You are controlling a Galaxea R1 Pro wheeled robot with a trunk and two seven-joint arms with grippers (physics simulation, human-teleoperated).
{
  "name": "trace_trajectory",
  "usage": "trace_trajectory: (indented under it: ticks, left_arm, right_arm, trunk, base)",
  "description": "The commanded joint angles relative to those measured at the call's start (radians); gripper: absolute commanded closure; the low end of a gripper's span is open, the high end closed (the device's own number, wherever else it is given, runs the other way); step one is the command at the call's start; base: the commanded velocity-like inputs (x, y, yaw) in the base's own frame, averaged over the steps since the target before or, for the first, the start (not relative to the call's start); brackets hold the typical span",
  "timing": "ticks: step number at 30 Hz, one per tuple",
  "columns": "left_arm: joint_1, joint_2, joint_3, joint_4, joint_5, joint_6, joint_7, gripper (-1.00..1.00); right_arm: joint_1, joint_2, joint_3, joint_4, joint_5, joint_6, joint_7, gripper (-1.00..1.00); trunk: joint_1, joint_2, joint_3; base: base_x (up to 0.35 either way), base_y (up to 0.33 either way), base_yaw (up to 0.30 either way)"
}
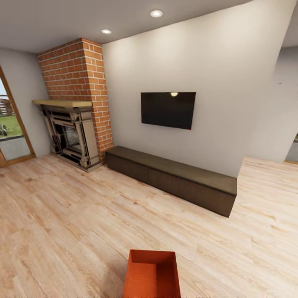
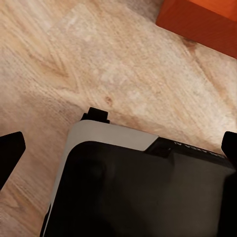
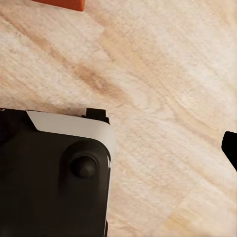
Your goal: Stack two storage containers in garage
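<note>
At the far left of the head view a wood-framed glass door [image 1: 10, 132] looks out on grass. Next to it rises a red-brick fireplace [image 1: 76, 103] with a pale mantel and dark carved surround. To its right a long, low dark-brown wooden cabinet [image 1: 174, 178] runs along the white wall, under a black flat wall-mounted TV [image 1: 168, 109]. Light wood plank floor [image 1: 62, 223] spreads across the living room.

An orange-red open-topped rectangular storage container [image 1: 152, 275] sits on the planks at the bottom centre of the head view, upright, its lower edge cut off by the frame.

In the left wrist view the left claw [image 2: 118, 148] is spread wide, one dark fingertip at each side edge, above the robot's black-and-white base [image 2: 138, 187]; the container's corner [image 2: 202, 19] lies beyond it, apart from the fingers.

In the right wrist view only one fingertip [image 3: 230, 148] of the right claw shows, so I cannot tell its spread. A sliver of the orange box [image 3: 61, 4] lies well apart.
</note>
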Motion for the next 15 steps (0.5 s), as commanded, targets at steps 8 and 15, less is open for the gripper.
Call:
trace_trajectory:
  ticks: [8,15]
  left_arm:
    - [-0.001,0.0,-0.001,0.001,0.005,-0.003,-0.001,-1.0]
    - [-0.001,0.0,-0.001,0.001,0.005,-0.003,-0.001,-1.0]
  right_arm:
    - [-0.001,0.0,-0.009,0.003,0.01,-0.005,-0.004,-1.0]
    - [-0.001,0.0,-0.009,0.003,0.01,-0.006,-0.004,-1.0]
  trunk:
    - [0.0,-0.001,-0.014]
    - [0.0,-0.001,-0.025]
  base:
    - [0.0,0.0,-0.078]
    - [0.0,0.0,-0.092]
